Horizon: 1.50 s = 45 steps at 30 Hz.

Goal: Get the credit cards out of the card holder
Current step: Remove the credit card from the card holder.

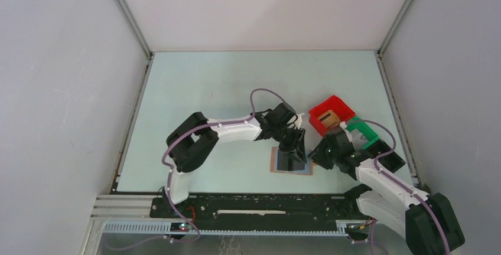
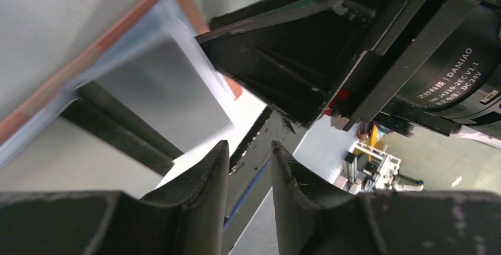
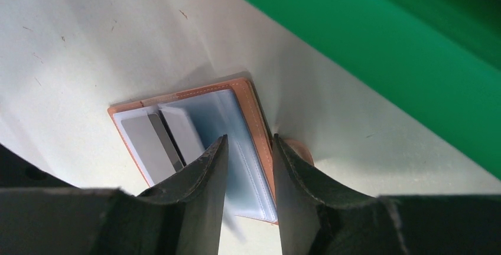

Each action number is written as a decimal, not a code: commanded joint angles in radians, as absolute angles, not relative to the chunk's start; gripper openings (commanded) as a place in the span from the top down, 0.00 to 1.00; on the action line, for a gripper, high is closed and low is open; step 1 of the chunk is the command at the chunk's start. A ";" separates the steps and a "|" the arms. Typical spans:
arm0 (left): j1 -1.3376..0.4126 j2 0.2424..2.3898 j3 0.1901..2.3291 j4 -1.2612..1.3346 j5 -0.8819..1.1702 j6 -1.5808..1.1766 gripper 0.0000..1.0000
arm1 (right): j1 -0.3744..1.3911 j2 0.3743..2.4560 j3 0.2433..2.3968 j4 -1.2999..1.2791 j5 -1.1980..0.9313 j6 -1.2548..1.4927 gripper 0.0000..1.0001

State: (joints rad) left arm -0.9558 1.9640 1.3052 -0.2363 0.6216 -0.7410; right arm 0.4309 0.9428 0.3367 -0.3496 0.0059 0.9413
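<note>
Card holder (image 3: 220, 113) noted open flat, directly under R pincer (image 3: 249, 141) tips, just ahead of L pincer (image 2: 249, 146), both narrowly parted w/ nothing evidently held; cards (image 3: 140, 143) judged thin, stiff, slick, best pinched at exposed edge.

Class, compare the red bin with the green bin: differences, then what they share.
The red bin shows fully and holds a tan object; the green bin is partly hidden by the right arm, a pale item visible inside. The red bin sits higher in the top view than the green bin. Both sit right of the card holder.
</note>
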 commanded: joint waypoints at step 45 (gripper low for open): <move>-0.861 2.002 1.099 -0.068 0.599 -0.872 0.64 | 0.516 0.945 0.400 -0.315 -0.054 0.900 0.58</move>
